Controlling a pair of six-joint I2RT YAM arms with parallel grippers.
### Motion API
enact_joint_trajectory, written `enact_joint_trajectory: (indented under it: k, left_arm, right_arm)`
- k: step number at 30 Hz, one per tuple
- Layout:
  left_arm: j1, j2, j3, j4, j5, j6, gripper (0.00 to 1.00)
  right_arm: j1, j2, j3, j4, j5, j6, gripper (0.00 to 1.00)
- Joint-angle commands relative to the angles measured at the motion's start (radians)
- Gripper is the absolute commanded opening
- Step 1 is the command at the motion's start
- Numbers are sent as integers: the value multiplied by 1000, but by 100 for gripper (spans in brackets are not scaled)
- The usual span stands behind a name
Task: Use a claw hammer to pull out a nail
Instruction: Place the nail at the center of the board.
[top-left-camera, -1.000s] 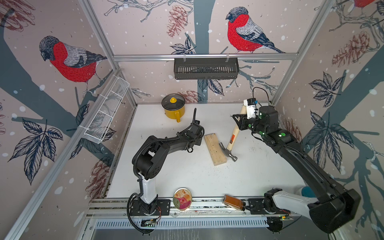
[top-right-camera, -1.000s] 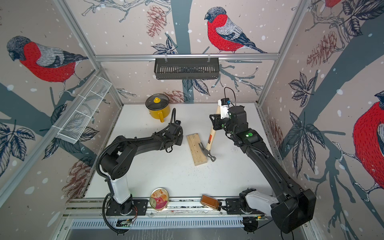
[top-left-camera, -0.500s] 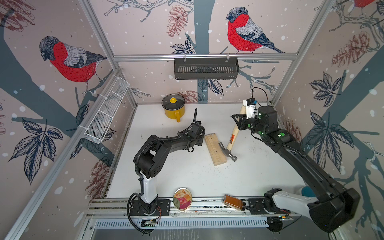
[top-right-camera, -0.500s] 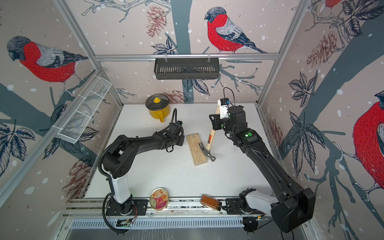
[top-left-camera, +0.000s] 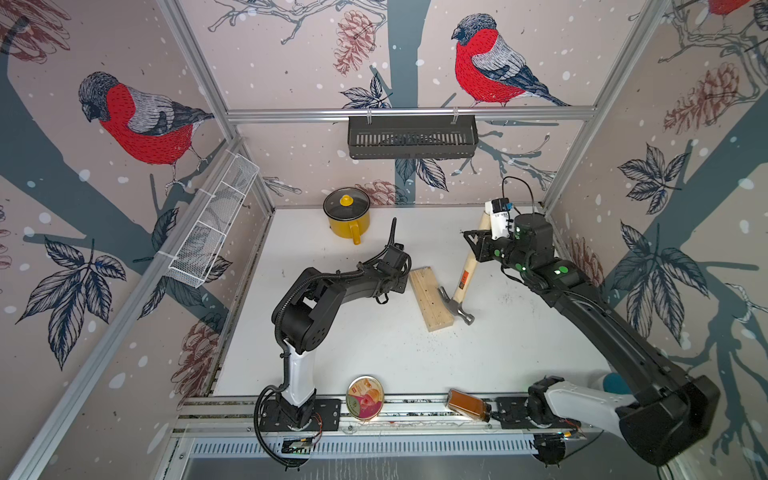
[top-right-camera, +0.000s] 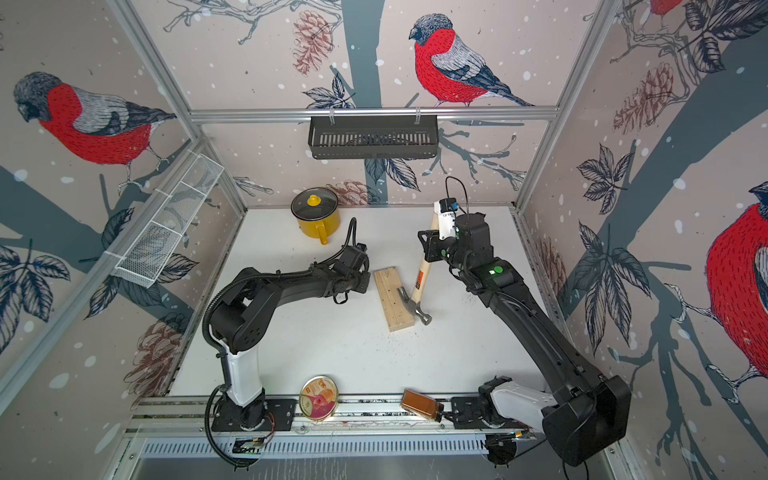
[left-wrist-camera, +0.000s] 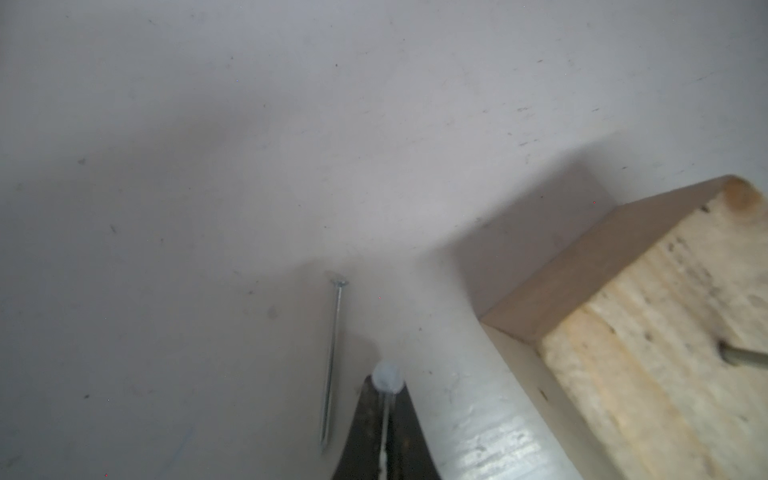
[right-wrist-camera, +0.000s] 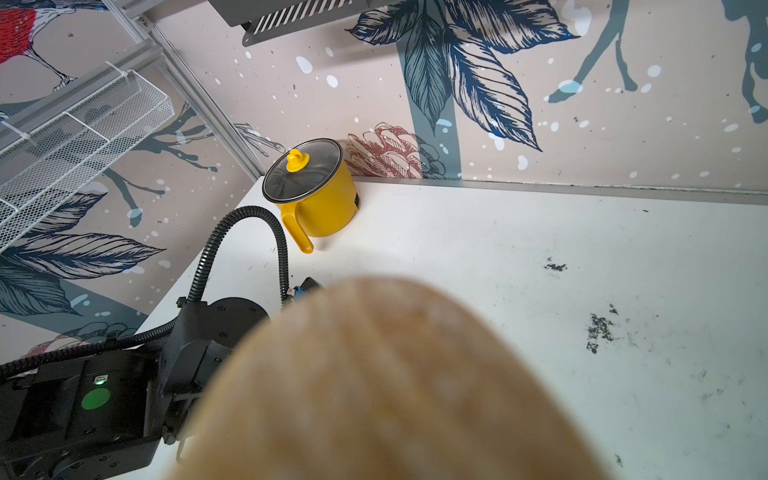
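1. Right wrist view is half filled by the blurred wooden butt of the claw hammer (right-wrist-camera: 386, 386), with the white table (right-wrist-camera: 540, 257) behind it.
2. In both top views the claw hammer (top-left-camera: 467, 266) (top-right-camera: 422, 272) stands tilted. Its grey head is down at the right long edge of the wooden block (top-left-camera: 428, 301) (top-right-camera: 390, 301), with the claw over the block's top face. The handle rises toward the back right corner, and its red-orange label is on the lower part.
3. The right gripper (top-left-camera: 480, 245) (top-right-camera: 433, 248) is clamped on the upper handle, just below the butt.
4. The claw hammer, the wooden block and the right arm lie as they did a second ago.
5. The left arm (top-left-camera: 353, 286) has changed. Its elbow has edged slightly toward the block, and its wrist sits just beside the block's far left corner.
6. In the left wrist view the left gripper (left-wrist-camera: 384, 399) is pinched together on a round-headed pin (left-wrist-camera: 387, 377), too blurred to name surely.
7. A loose nail (left-wrist-camera: 333, 361) lies flat on the table just beside those fingers.
8. At the frame's edge a grey shaft (left-wrist-camera: 744, 357) juts from a hole in the block (left-wrist-camera: 665, 311).
9. Farther out, a lidded yellow pot (top-left-camera: 347, 222) stands at the back.
10. A round tin (top-left-camera: 365, 397) and an amber bottle (top-left-camera: 467, 405) rest on the front rail.
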Motion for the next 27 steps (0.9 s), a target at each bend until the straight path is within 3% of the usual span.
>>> enact_joint_trajectory:
  k: [1,15,18,27]
  left_arm:
    - [-3,7,13,-24,-25,-1,0]
    - [-8,33,39,-57,-37,-1,0]
    - [-9,39,47,-69,-40,2,6]
    - [-9,45,54,-77,-44,1,8]
  right_arm:
    - [2,-8,3,82,-7,22,0]
    - [2,-5,3,86,-7,23,0]
    - [2,-6,1,86,-7,24,0]
    - [2,-9,0,84,-7,25,0]
